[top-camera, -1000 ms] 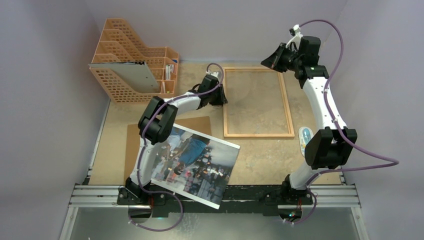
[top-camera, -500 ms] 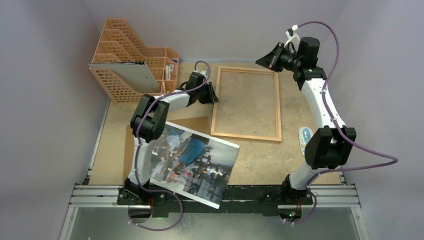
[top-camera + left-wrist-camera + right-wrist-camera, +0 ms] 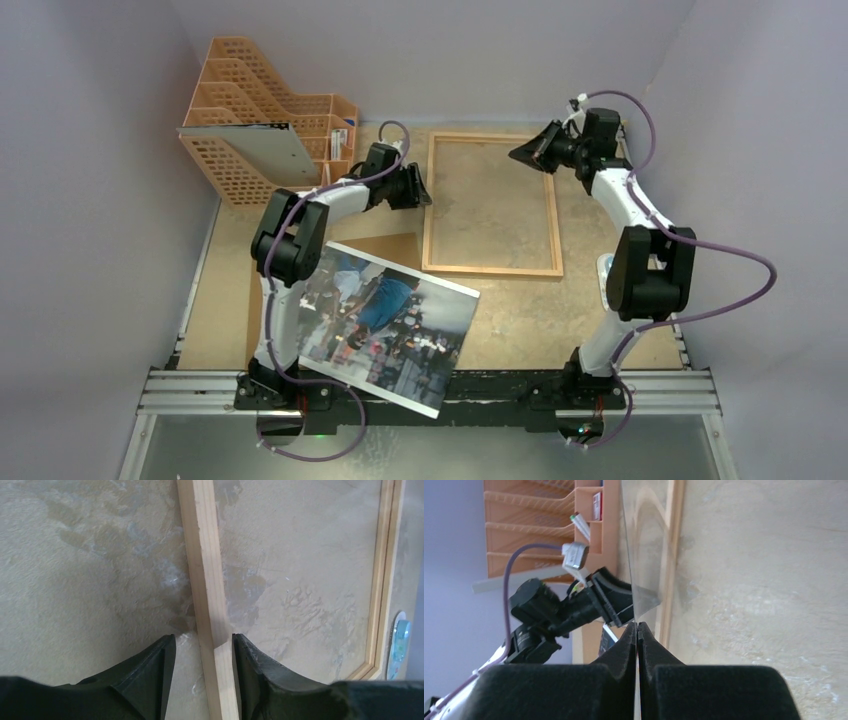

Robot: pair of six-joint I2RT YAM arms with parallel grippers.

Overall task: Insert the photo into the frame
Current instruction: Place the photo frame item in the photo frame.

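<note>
left claw (image 3: 203, 638): about half open. Its two fingers stand on both sides of the left rail of the frame (image 3: 202, 555). The left finger is apart from the wood and the right finger is just against it. It holds nothing.
right claw (image 3: 638, 626): closed completely. The tips pinch the edge of the clear pane (image 3: 642, 555), and the pane rises tilted away from the tips.
frame (image 3: 490, 270): lies flat on the bench (image 3: 530, 315) between the two claws. Its left rail passes under the left claw (image 3: 418, 190). Its far right corner is near the right claw (image 3: 518, 155).
photo (image 3: 390, 320): lies picture side up, behind the left claw toward the arm bases, well apart from both claws and outside the frame. One corner hangs over the near edge of the bench.
backing panel (image 3: 395, 243): brown, flat on the bench, partly under the photo, near and behind the left claw.
file rack (image 3: 250, 100): orange, to the left of the left claw, at the far corner of the bench.
</note>
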